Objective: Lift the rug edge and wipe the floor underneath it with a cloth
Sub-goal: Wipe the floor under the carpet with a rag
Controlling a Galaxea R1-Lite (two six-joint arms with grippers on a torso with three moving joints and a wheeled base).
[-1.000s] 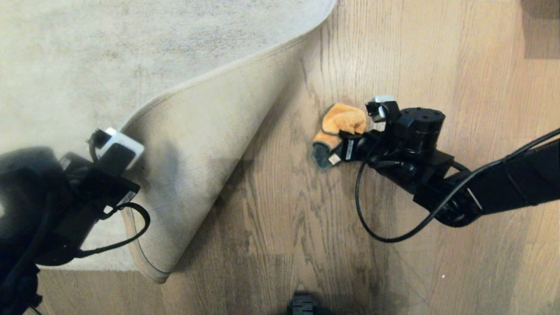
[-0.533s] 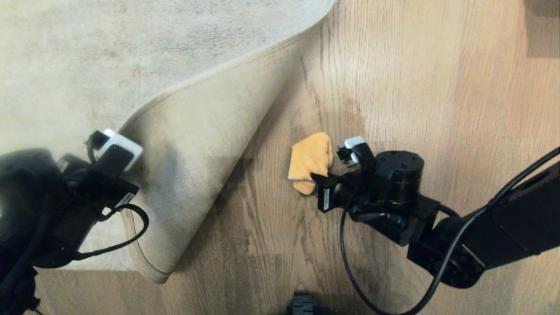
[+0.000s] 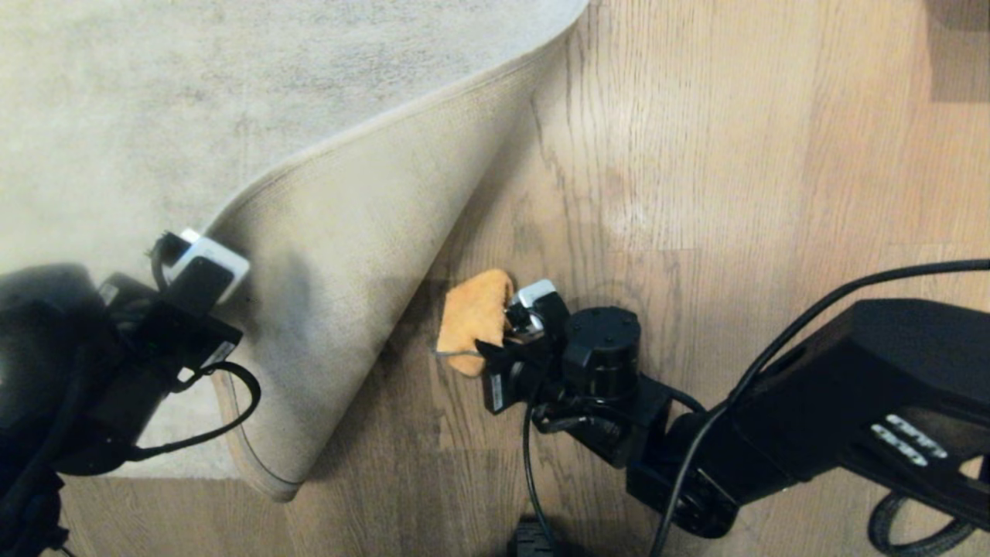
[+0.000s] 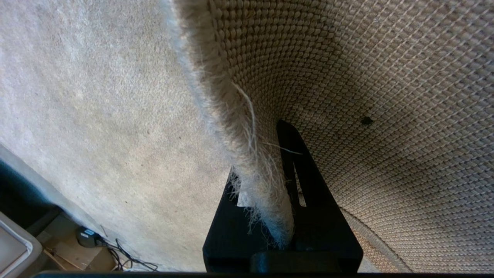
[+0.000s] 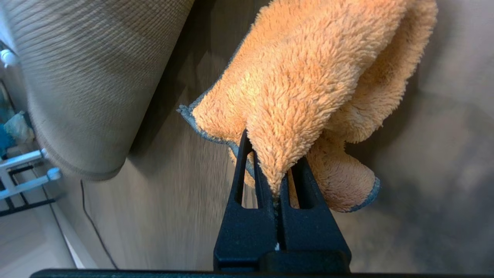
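The brown wood-grain plank floor [image 3: 696,155] with dark grain streaks carries a large pale grey-beige short-pile rug [image 3: 232,93]. The rug's edge [image 3: 371,232] is folded up off the planks, its beige woven backing showing. A small fuzzy orange cloth [image 3: 473,317] with grey trim presses on the bare boards just beside the raised fold.

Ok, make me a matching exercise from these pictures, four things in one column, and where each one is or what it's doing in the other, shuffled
Things:
1. rug edge
2. cloth
3. left gripper
4. floor

States:
A. orange, pinched in the right gripper, on the planks beside the lifted flap
B. shut on the fringed border
C. folded back, woven backing showing
D. brown wood-grain planks, bare to the right of the rug

Pairs: 1-C, 2-A, 3-B, 4-D
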